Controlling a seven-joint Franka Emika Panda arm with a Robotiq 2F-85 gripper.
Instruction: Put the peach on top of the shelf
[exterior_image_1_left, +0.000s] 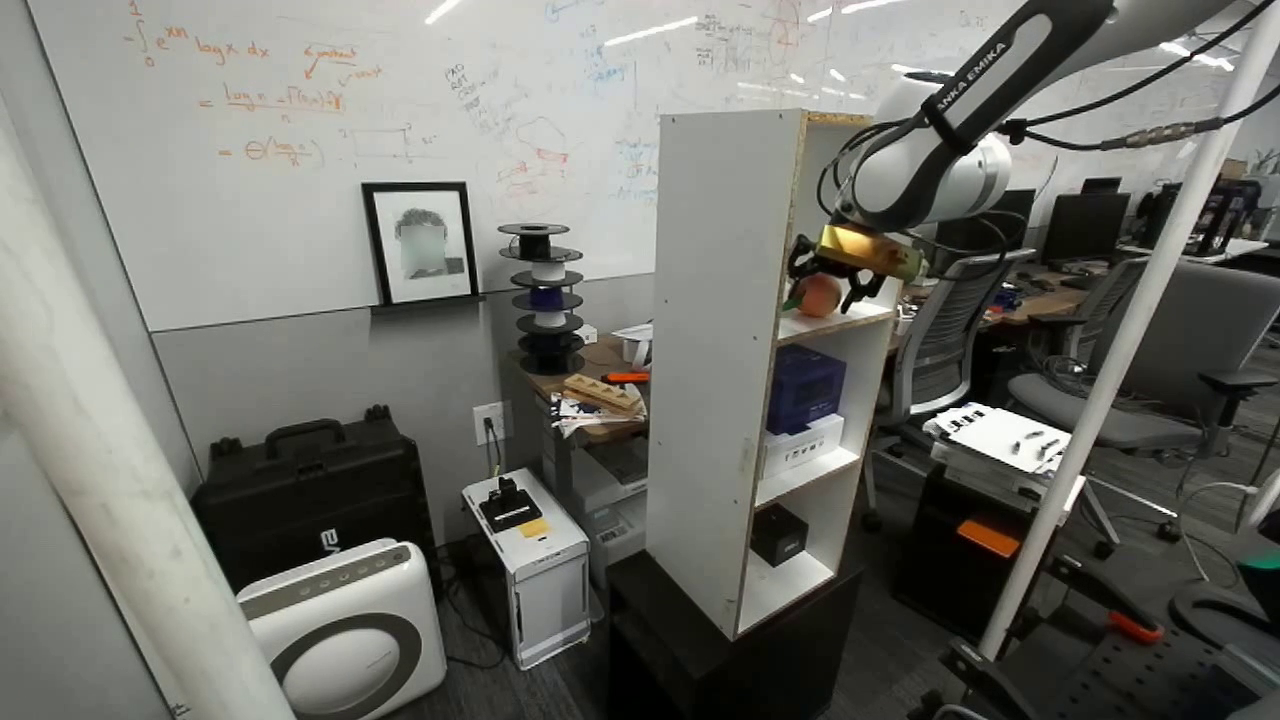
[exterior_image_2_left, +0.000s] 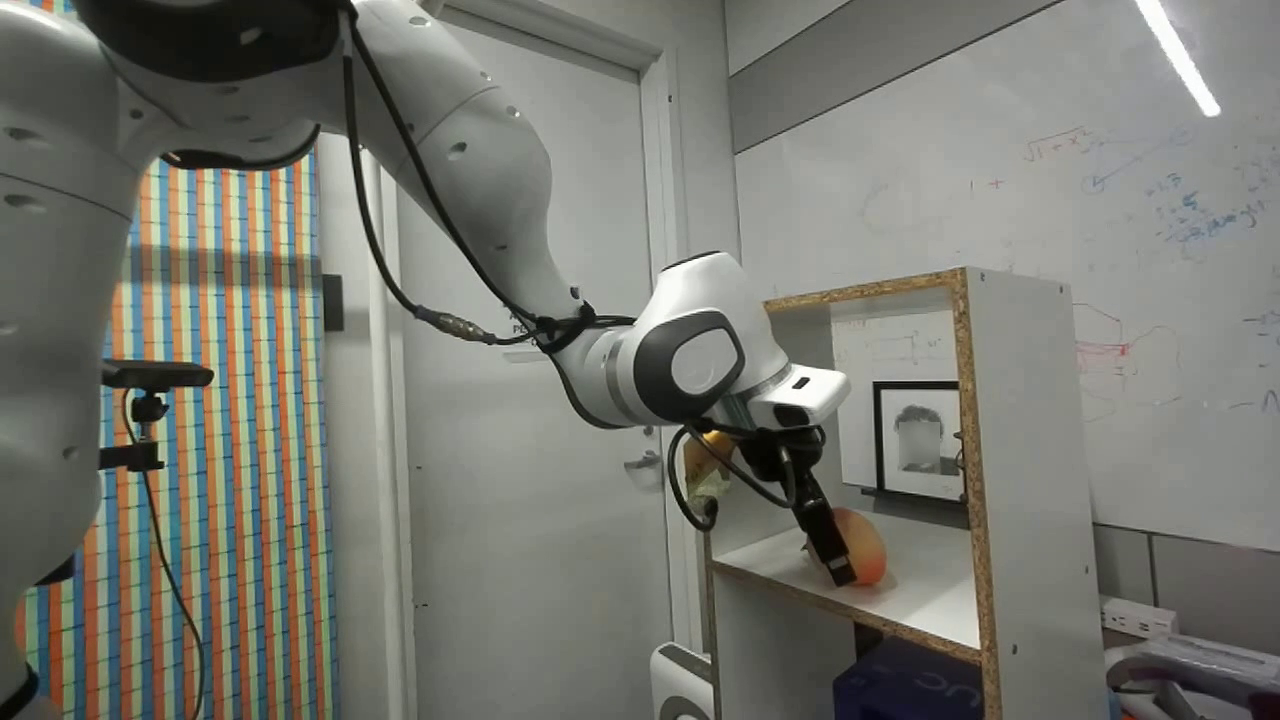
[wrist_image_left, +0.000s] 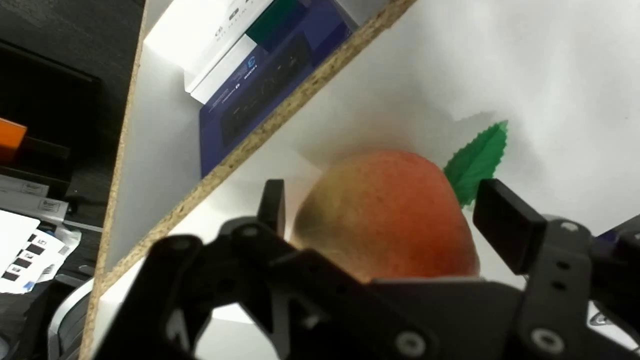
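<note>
Tool (wrist_image_left: 382, 205), jaws spread on either side of the peach (wrist_image_left: 390, 215), slim gaps showing in the wrist view; its nearest part lost behind the tool. Peach sits in the highest compartment of the shelf (exterior_image_1_left: 715, 370), near the front edge. In an exterior view a finger (exterior_image_2_left: 825, 537) masks part of it, the second finger out of sight, and the shelf's lower end is cut off.
</note>
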